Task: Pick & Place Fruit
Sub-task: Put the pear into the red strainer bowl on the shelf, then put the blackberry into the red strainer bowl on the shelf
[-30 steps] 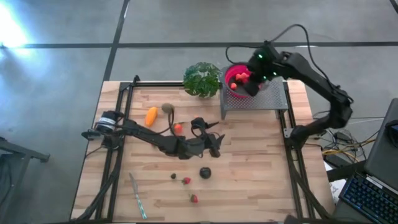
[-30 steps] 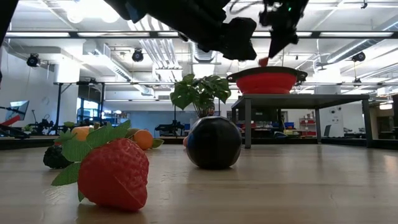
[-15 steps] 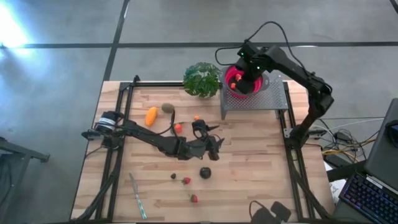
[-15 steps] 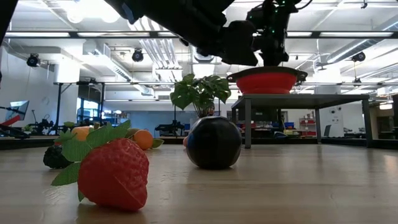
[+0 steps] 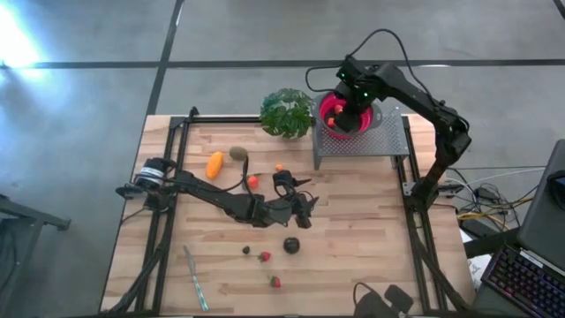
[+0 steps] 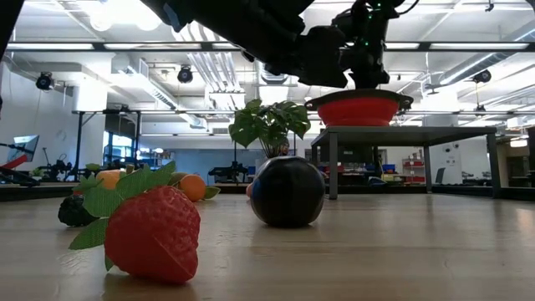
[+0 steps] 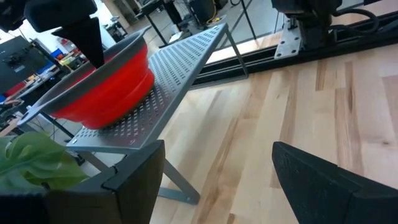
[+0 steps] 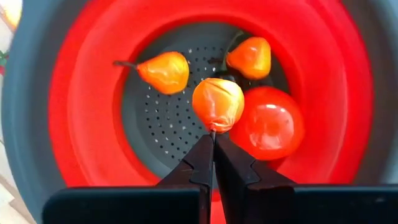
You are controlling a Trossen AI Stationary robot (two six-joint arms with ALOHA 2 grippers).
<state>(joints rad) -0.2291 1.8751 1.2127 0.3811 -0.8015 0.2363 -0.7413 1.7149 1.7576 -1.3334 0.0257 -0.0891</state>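
Worktop: pale wooden planks (image 5: 353, 221) edged with black rails; a perforated grey metal stand (image 5: 381, 140) sits at the far right corner.
Floor: grey concrete (image 5: 79, 106) all round, crossed by dark seams.
Room: in the low view, a workshop hall with white ceiling beams, strip lights (image 6: 125, 12) and benches behind.
Bowl: red with grey rim (image 8: 81, 81), on the stand; it holds two orange pear-shaped fruits (image 8: 163, 70) and a red round fruit (image 8: 270, 127).
Right pincer: (image 8: 213, 140) above the bowl, tips together on the stem of a small orange fruit (image 8: 217, 103).
Left pincer: (image 5: 303, 205) well above mid-worktop, fingers (image 7: 323, 180) apart, holding nothing.
Loose fruit: yellow-orange piece (image 5: 214, 164) and kiwi (image 5: 237, 154) at far left; small orange balls (image 5: 252, 182) near the left arm; dark round one (image 5: 291, 246) and strawberries (image 5: 265, 257) nearer the front.
Plant: leafy green (image 5: 286, 112), at the far edge just beside the stand.
Stick: thin, pale (image 5: 195, 278), front left.
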